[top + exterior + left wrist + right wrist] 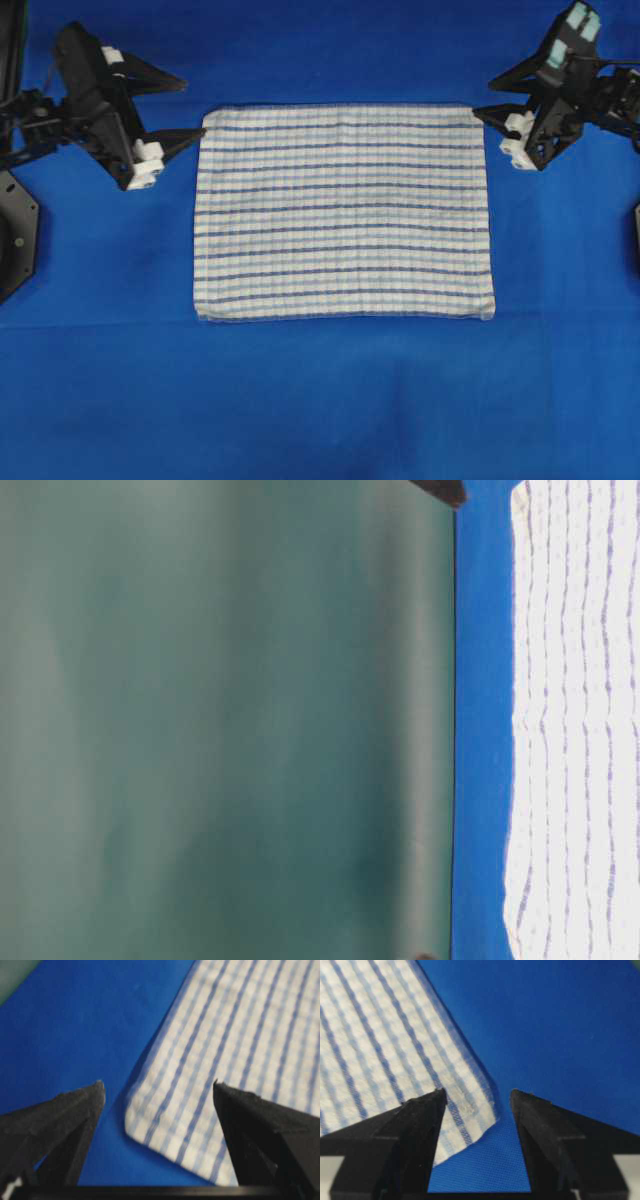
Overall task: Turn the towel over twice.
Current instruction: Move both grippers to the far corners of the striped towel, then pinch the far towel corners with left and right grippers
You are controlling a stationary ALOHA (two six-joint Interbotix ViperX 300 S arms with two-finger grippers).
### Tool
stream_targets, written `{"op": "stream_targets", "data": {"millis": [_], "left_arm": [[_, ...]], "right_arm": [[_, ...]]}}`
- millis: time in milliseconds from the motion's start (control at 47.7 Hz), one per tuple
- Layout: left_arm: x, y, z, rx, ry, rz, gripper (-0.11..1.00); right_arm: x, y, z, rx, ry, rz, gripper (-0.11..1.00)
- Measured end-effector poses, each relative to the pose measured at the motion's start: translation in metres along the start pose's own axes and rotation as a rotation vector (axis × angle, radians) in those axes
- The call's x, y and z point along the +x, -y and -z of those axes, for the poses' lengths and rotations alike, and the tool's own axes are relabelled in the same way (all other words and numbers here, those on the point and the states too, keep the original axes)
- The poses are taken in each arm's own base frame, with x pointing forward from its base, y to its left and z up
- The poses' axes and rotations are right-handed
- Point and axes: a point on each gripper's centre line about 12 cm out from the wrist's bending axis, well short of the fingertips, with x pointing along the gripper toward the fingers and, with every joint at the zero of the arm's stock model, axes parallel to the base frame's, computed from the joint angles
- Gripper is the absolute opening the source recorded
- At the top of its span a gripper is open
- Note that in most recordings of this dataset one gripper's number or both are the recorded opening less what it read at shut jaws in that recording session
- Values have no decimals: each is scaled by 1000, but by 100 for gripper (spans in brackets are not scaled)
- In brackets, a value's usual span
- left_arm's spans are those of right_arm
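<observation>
1. Readable text, labels, brands, numbers, signs: none in any view
2. Towel (343,212): woven stripes only, no tag or print legible
3. Blue table covering (320,400): plain, no markings
4. Gripper bodies seen from overhead: no lettering can be made out

The towel (343,212) is white with thin dark-blue and lighter blue stripes running across, plus faint ribbing that makes it look kinda checked. The table cover (320,400) under it is plain bright blue. Both grippers are black with small white bits, left gripper (188,108), right gripper (484,98).
</observation>
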Motion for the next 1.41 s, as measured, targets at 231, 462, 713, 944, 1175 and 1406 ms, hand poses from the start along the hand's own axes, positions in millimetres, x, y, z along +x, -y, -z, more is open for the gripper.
{"op": "stream_targets", "data": {"millis": [231,462,713,944,1175,1406], "left_arm": [[29,-6,27,-8,-64,-24,84],[52,-15,51,-23,-149,-50,78],[56,-19,59,-33,-224,-61,17],[57,-21,60,-37,-238,-67,3],[61,-22,48,-36,-206,-68,3],[59,-33,20,-43,-124,-98,3]], "right_arm": [[26,10,18,22,-73,27,59],[40,13,23,28,-96,34,58],[42,13,21,25,-92,34,14],[42,13,21,25,-93,34,6],[43,14,15,28,-78,36,6],[38,32,-4,52,-18,83,6]]}}
